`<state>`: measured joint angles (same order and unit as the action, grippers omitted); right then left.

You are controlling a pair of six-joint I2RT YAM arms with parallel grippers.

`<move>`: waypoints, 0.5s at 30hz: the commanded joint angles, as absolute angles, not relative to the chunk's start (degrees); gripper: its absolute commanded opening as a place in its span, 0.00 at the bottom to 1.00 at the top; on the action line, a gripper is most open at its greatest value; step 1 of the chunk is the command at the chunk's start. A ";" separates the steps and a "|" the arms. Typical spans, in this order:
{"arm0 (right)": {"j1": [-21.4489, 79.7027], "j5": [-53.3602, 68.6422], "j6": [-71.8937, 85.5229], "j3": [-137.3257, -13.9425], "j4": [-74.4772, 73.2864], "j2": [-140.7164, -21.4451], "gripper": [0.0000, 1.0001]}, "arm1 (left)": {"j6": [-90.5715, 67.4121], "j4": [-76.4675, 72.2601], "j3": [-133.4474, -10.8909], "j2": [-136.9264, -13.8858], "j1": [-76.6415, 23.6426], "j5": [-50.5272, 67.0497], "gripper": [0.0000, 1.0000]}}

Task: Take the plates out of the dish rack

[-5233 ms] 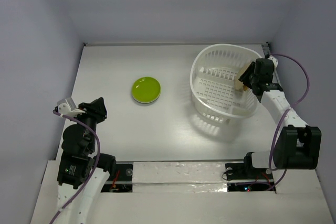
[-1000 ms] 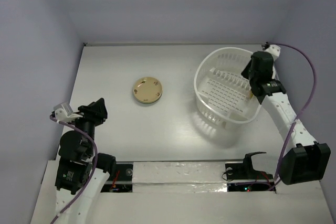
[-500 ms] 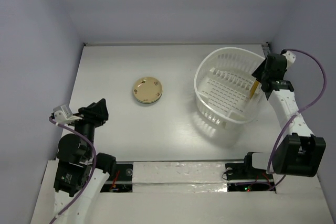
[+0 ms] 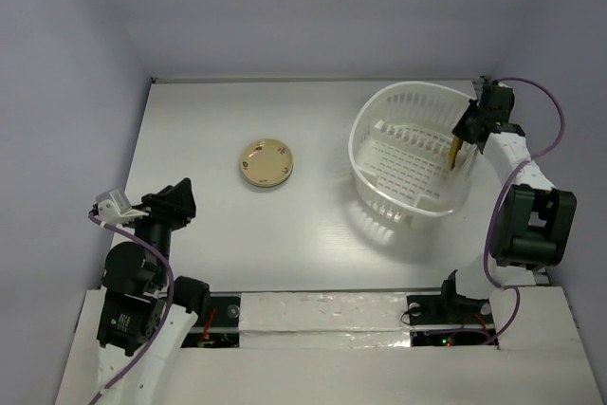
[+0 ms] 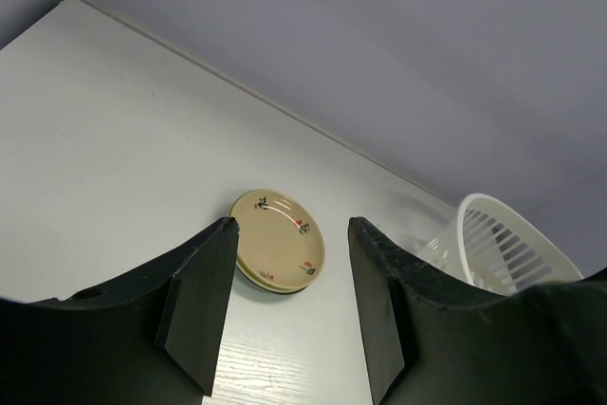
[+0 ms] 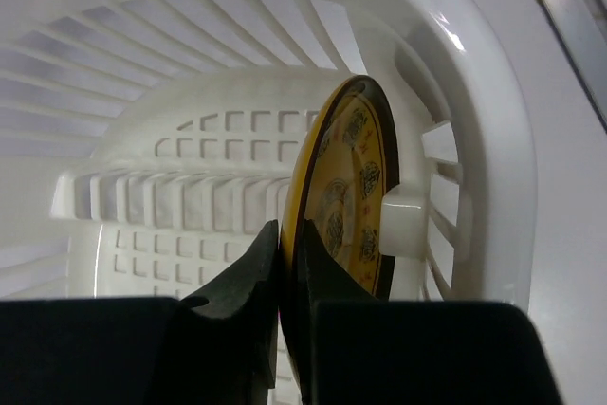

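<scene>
Top external view: both arms were bolted at the near edge of the white surface [image 4: 209, 234], with the dish rack [image 4: 365, 130] at the far right.
Right arm pose: it ran up the right edge of the surface, the wrist bent over the rack's far-right rim and the right hand [image 4: 463, 132] pointing down into the basket.
Right hand grip: its fingers were clenched on the rim of the orange-yellow plate [image 6: 346, 196], one finger on each face, as the right wrist view showed at the right hand [image 6: 282, 234].
Orange-yellow plate: it stood upright on edge inside the rack [image 6: 190, 35], close against the right wall [image 4: 456, 152].
Left arm pose: it was folded at the near left, the left hand [image 4: 175, 201] raised over the surface and aimed toward the far right.
Left hand state: released, with the fingers spread and nothing between them [image 5: 291, 225].
Beige plate: it lay flat on the surface left of the rack [image 4: 266, 162], well apart from both hands; the left wrist view showed a darker edge beneath it [image 5: 280, 251].
Rack in left wrist view: only its slatted wall showed at the right [image 5: 493, 244].
</scene>
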<state>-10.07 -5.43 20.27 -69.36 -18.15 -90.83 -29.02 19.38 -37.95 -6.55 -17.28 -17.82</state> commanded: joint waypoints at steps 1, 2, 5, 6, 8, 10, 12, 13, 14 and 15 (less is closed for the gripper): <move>-10.28 3.93 12.14 -72.95 -14.86 -93.42 0.00 | -28.74 16.96 -38.50 -6.24 -17.67 -17.75 0.47; -10.28 5.09 11.43 -73.65 -14.77 -94.04 0.00 | -28.65 16.96 -38.50 -6.33 -17.67 -17.67 0.47; -8.88 11.22 6.69 -76.11 -14.15 -95.88 0.00 | -28.65 16.88 -38.50 -6.68 -17.67 -17.58 0.47; -8.35 11.68 4.24 -76.81 -14.15 -96.41 0.00 | -28.57 16.96 -38.50 -6.77 -17.67 -17.49 0.47; -6.43 13.43 1.25 -78.57 -13.63 -97.64 0.00 | -28.65 16.88 -38.50 -7.03 -17.67 -17.49 0.47; -5.19 16.26 -3.05 -78.31 -11.17 -97.82 0.00 | -28.74 17.05 -38.58 -7.47 -17.67 -17.58 0.47; -3.88 16.44 -5.09 -79.80 -12.56 -99.66 0.00 | -28.74 17.14 -38.67 -7.91 -17.67 -17.67 0.47; -3.87 15.57 -6.05 -80.33 -13.26 -100.10 0.00 | -28.65 17.23 -38.58 -8.17 -17.67 -17.67 0.47; -3.35 14.69 -6.15 -80.16 -12.75 -100.37 0.00 | -28.74 17.14 -38.67 -8.43 -18.19 -17.67 0.47; -3.34 13.63 -6.24 -79.98 -12.22 -100.37 0.00 | -28.83 17.14 -38.58 -8.61 -18.19 -17.58 0.47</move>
<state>-4.51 12.93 1.04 -77.87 -14.00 -99.74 -29.02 19.35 -37.95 -7.33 -17.47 -17.82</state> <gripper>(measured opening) 0.130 0.469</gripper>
